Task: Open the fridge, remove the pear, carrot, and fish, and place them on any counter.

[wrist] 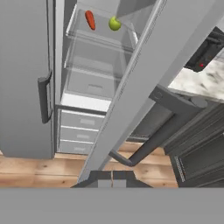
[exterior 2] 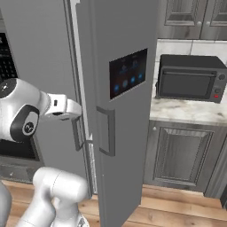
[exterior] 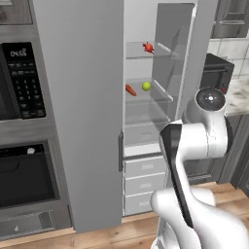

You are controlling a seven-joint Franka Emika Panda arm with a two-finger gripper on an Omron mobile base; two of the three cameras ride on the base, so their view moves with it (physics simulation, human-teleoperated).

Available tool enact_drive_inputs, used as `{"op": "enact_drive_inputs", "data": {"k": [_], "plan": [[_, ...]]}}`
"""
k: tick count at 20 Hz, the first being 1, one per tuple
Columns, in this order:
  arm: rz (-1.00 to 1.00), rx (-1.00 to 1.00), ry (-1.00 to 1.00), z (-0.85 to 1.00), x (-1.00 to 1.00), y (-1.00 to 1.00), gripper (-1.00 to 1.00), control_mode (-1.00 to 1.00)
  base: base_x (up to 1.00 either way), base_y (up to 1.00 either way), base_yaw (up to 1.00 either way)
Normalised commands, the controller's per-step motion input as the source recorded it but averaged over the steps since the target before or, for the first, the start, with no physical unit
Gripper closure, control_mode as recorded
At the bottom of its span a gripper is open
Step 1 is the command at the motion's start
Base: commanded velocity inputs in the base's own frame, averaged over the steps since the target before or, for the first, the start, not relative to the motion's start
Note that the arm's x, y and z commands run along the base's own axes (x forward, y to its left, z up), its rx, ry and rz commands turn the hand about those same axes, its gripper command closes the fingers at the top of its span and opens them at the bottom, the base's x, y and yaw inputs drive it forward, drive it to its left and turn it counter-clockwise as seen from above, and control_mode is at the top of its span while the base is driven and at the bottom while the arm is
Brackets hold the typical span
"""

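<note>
Hand view, gripper: clenched on nothing, its dark tips pressed together at the bottom of the view, apart from the door handle just beyond them.
Door handle: dark bar on the swung-out right door, running up and away from the tips; a stiff, smooth fixture.
Fridge: light grey, left door shut, right door open, so the white interior with clear shelves and lower drawers shows. The first step looks done.
Carrot: smooth orange-red tapered stick lying on a middle shelf, beside the pear but not touching it. Likely light and stiff, a little slippery; best pinched across the thicker middle.
Pear: small, round, yellow-green, on the same shelf to the carrot's right. Likely light and firm, but apt to roll; close the gripper across its widest part.
Fish: small red body with a ragged finned outline, on the shelf above, near the door side. Probably light and slick; take it across the body, not the fins.
Bench: white marble top right of the fridge, carrying a dark toaster oven, with bare stone in front of it for setting things down.
Progress: all three items sit inside; none taken out yet.
</note>
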Motion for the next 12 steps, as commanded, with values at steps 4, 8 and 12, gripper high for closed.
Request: {"op": "enact_drive_inputs", "data": {"k": [4,8,12], "plan": [[0.00,0.00,0.00,0.00,0.12,0.10,1.00,-1.00,0.00,0.00,0.00],[-0.02,0.00,0.03,0.00,0.84,0.48,1.00,-1.00,0.00,0.00,0.00],[-0.13,-0.06,0.05,0.00,0.82,0.54,1.00,-1.00,0.00,0.00,0.00]]}}
